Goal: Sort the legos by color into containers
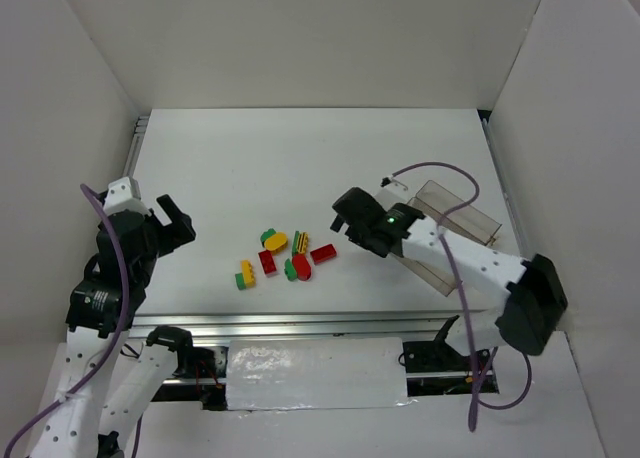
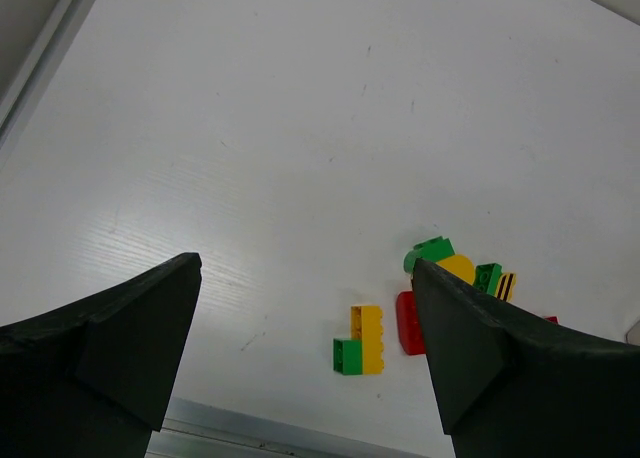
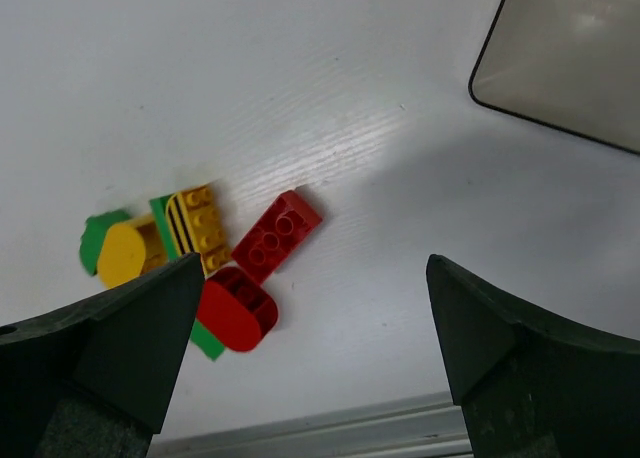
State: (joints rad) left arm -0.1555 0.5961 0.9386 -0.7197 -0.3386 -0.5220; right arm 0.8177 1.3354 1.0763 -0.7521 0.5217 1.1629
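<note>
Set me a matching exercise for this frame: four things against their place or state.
1. left gripper
2. clear tray
3. red rectangular brick
4. green-and-yellow brick pair

A. rightmost of the bricks
B. leftmost of the bricks
C. fingers open, holding nothing
D. far right, apart from the bricks

Pairs: 1-C, 2-D, 3-A, 4-B

A robotics lab test cell: a white table (image 1: 300, 158) boxed in by plain white panels (image 1: 300, 38) behind and beside it; an aluminium rail (image 1: 300, 325) along the table's near edge; a left arm (image 1: 120, 268) and a right arm (image 1: 480, 263) mounted there, trailing purple cables (image 1: 436, 164).
</note>
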